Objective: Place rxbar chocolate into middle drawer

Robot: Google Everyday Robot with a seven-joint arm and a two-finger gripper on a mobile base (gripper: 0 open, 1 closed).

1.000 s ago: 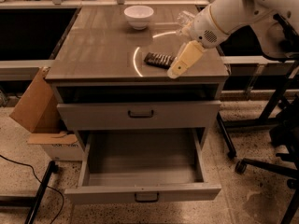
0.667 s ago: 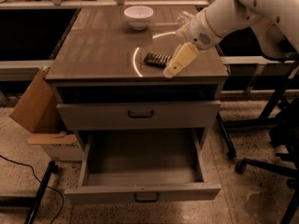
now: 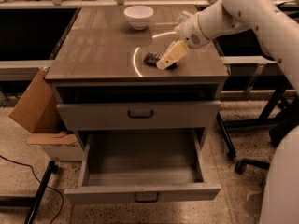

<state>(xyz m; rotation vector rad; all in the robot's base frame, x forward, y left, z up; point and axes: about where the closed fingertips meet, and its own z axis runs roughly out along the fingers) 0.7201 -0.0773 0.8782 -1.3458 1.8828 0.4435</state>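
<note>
The rxbar chocolate [image 3: 150, 58] is a small dark bar lying flat on the countertop [image 3: 98, 45], right of centre. My gripper [image 3: 167, 59], tan-tipped on a white arm coming from the upper right, is down at the bar's right end and covers part of it. The middle drawer [image 3: 145, 192] is pulled open below, with a shallow plain box that has nothing in it.
A white bowl [image 3: 138, 17] stands at the back of the countertop. A clear bottle [image 3: 182, 17] shows partly behind my arm. A taller closed drawer front [image 3: 138, 115] sits above the open one. A cardboard box [image 3: 32, 104] is on the left and chair legs [image 3: 247, 162] on the right.
My gripper has moved left and down across the countertop and now sits over the bar's right end. The bar and the drawers have not moved.
</note>
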